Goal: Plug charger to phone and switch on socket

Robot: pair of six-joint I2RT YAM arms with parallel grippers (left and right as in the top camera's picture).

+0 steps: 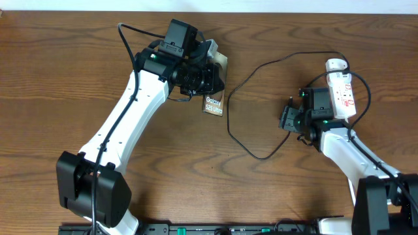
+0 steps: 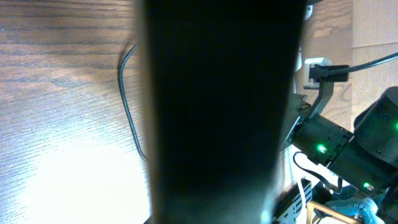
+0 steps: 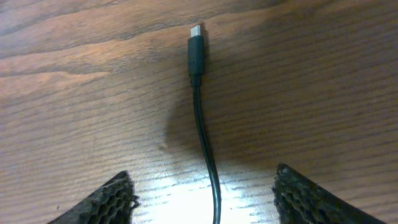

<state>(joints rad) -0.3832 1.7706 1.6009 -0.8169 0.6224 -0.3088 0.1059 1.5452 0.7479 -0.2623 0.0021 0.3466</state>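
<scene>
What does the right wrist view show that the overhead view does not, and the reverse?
Right wrist only: the metal plug tip of the charger, its cable running between the open fingers of the right tool. Overhead only: the phone at the left tool, the socket, and the cable's whole loop. Both: the black cable on the wooden table.

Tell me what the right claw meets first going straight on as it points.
The right claw would probably meet the charger first: its cable runs between the open fingers toward the plug; depth is unclear.
</scene>
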